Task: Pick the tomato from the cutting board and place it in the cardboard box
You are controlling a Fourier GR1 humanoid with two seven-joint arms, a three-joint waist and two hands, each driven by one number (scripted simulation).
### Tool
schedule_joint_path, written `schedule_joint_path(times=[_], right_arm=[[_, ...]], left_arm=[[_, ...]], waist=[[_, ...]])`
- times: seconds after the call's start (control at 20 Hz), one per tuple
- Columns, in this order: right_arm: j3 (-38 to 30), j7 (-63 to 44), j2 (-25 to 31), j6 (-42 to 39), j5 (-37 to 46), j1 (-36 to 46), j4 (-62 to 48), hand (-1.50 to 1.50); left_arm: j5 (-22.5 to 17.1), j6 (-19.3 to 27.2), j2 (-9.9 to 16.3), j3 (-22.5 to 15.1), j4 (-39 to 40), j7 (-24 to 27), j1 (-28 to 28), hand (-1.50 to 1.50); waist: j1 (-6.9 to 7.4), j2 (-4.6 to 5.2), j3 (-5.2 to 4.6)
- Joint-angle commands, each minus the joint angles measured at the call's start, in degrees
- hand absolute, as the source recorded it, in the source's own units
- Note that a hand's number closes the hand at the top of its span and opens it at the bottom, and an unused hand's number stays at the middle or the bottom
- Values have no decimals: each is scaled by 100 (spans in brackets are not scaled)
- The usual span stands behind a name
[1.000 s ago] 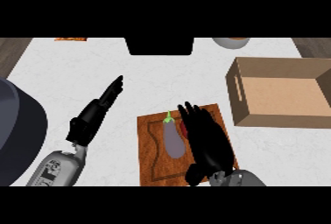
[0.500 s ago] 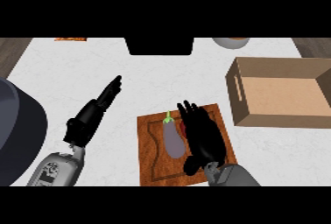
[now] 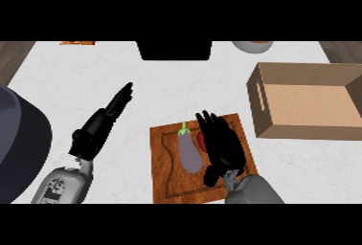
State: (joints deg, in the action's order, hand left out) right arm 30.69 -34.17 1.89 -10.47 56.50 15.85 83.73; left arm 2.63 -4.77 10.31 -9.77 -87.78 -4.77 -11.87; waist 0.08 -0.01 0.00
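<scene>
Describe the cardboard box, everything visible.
The cardboard box is plain brown, rectangular and open-topped, with nothing visible inside. It has four upright walls, a lighter inner floor, and a slot-shaped handle cutout in its left wall. It sits flat on the white counter, to the right of the cutting board. Neither hand touches it.

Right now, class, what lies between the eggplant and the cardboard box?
In the head view, the right hand, covering a red tomato, then bare cutting board and counter.

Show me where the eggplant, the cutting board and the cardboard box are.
eggplant (image 3: pixel 188 152): head view, middle of its purple body.
cutting board (image 3: pixel 166 186): head view, bare wood near its lower left corner.
cardboard box (image 3: pixel 302 131): head view, its near outer wall.
</scene>
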Motion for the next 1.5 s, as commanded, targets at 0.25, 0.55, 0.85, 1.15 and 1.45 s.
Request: schedule_joint_path(times=[0.25, 0.55, 0.85, 1.15, 1.45], right_arm=[[164, -57, -184, 232, 51, 105, -730, -150], [305, -171, -187, 158, -19, 110, -722, -150], [-32, 176, -188, 311, 390, 146, -1283, -150], [-117, 428, -188, 574, 157, 511, -1938, 150], [-53, 589, -188, 697, 689, 378, -1893, 150]], left_arm=[[23, -364, -123, 304, -56, -136, -103, 0], [300, -371, -305, 345, 303, 92, -107, 0], [380, -357, -471, 335, -15, -188, -76, 0], [557, -369, -449, 379, 32, 308, 271, 0], [599, -416, -581, 252, -227, 119, 434, 0]], waist=[[8, 3, 0], [7, 2, 0], [0, 0, 0], [12, 3, 0], [3, -2, 0]])
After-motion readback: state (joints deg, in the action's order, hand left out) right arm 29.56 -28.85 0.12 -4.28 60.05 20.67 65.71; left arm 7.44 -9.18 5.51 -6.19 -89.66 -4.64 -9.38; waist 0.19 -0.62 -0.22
